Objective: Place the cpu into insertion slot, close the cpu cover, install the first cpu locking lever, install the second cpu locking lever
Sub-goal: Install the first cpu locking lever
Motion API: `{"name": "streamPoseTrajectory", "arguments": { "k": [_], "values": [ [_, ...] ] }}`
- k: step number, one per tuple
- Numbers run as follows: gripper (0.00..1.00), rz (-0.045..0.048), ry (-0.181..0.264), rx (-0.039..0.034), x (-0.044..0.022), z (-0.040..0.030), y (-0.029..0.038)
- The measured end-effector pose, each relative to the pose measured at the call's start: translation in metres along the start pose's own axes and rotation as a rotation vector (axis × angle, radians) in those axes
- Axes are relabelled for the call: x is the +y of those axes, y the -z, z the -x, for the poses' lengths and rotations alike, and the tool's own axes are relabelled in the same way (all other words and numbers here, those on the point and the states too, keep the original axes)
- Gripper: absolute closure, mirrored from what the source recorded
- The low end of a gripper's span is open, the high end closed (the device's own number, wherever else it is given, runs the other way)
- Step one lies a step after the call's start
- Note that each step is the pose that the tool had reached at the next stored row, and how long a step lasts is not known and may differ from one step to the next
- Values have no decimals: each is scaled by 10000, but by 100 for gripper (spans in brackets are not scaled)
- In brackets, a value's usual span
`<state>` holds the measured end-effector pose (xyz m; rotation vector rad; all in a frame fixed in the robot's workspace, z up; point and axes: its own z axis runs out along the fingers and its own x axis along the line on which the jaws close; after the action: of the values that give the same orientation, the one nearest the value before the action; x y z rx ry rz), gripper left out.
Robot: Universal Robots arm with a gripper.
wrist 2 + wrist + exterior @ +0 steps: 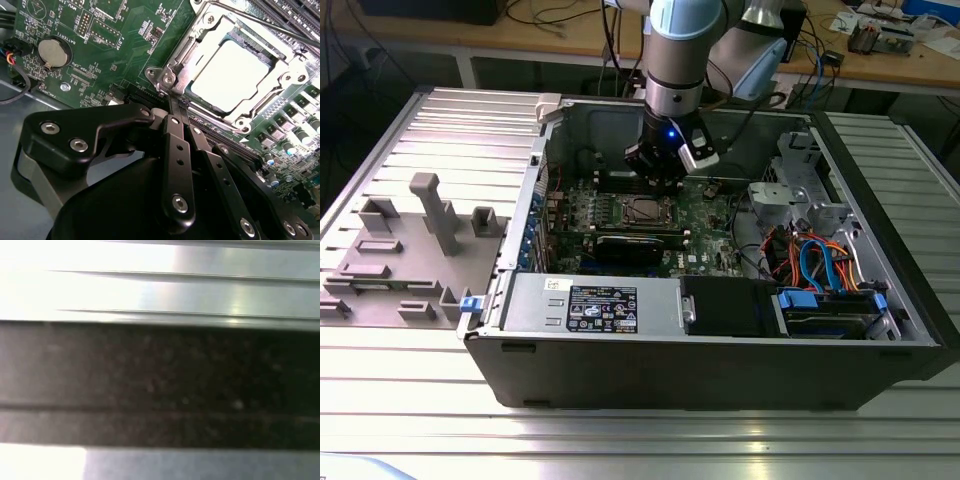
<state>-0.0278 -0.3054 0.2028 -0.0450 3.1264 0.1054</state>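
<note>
Cpu (231, 75) sat seated under its closed cpu cover (187, 50). Your gripper (178, 109), fingers pinched together empty, met a locking lever (176, 104); you needed careful downward pressure.

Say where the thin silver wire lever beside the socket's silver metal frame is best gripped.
Probably across the thin silver wire lever on its straight shaft, coming from above. It lies low along the silver metal frame, with black memory slots crowding its other side, so a pinch across its thin width looks most workable.
</note>
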Motion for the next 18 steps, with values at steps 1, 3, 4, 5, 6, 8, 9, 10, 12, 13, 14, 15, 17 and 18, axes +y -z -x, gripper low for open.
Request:
{"name": "streamPoseTrajectory", "arguments": {
  "k": [1,3,4,5,6,8,9,10,12,13,14,15,17,18],
  "values": [
    [89,-12,-31,-1,-3,1,0],
    [89,-23,-68,-3,-7,1,3],
    [89,-24,-75,-2,-8,0,7],
    [89,-22,-78,-2,-7,0,12],
    [89,-20,-81,-4,-6,1,17],
    [89,-19,-86,-6,-6,2,19],
    [89,-19,-88,-6,-6,2,20],
    [89,-20,-89,-6,-7,1,20],
    [89,-23,-93,-4,-7,1,20],
    [89,-34,-95,-3,-8,1,17],
    [89,-41,-95,-3,-8,1,15],
    [89,-50,-97,-4,-8,2,14],
    [89,-70,-100,-5,-8,1,13],
    [89,-83,-100,-5,-8,1,12]
  ]
}}
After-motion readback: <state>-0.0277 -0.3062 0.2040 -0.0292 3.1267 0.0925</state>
